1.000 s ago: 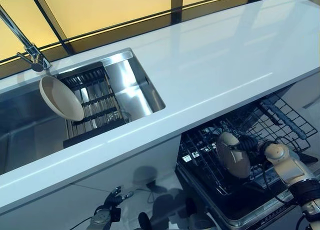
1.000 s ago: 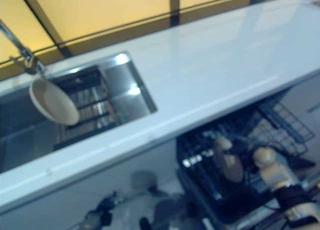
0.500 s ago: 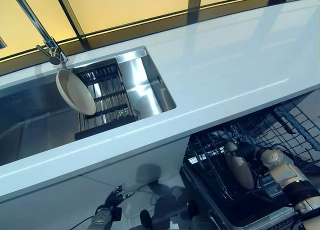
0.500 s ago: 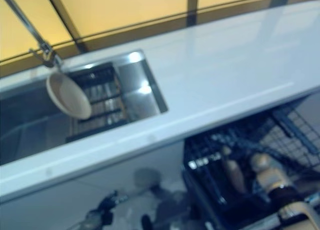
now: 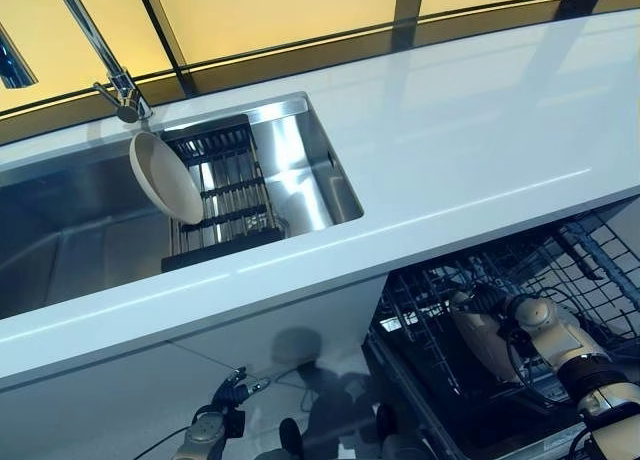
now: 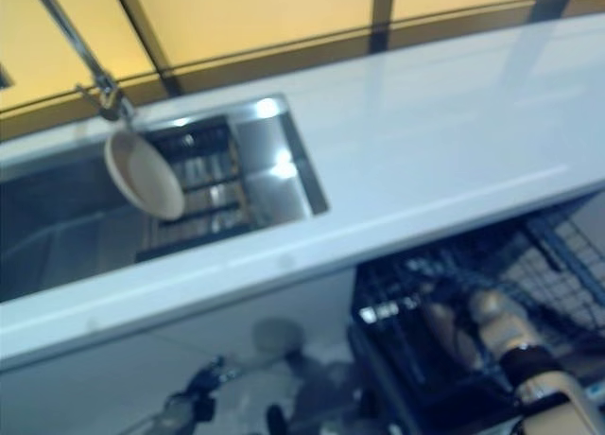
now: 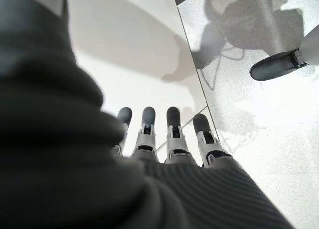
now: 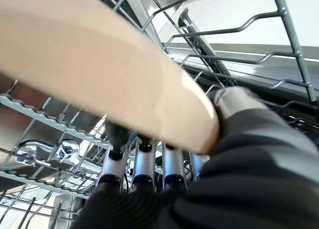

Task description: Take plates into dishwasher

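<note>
At the lower right of the frame my right hand [image 5: 525, 315] grips a beige plate [image 5: 482, 338], thumb over its rim and fingers [image 8: 144, 164] behind it, standing it on edge among the wires of the dishwasher rack [image 5: 590, 265]. My left hand [image 7: 169, 134] hangs low at the bottom left, fingers straight and side by side, holding nothing. A second beige plate [image 5: 166, 178] leans in the sink [image 5: 300, 170] at the upper left, below the faucet [image 5: 122, 92].

I see a white countertop [image 5: 470, 130] running across the middle of the frame; a steel sink [image 5: 60, 240] sunk into it at the left, with a dark drying rack [image 5: 225, 195] inside; a chrome faucet [image 5: 100, 55] at upper left; amber panels [image 5: 280, 10] along the top.
</note>
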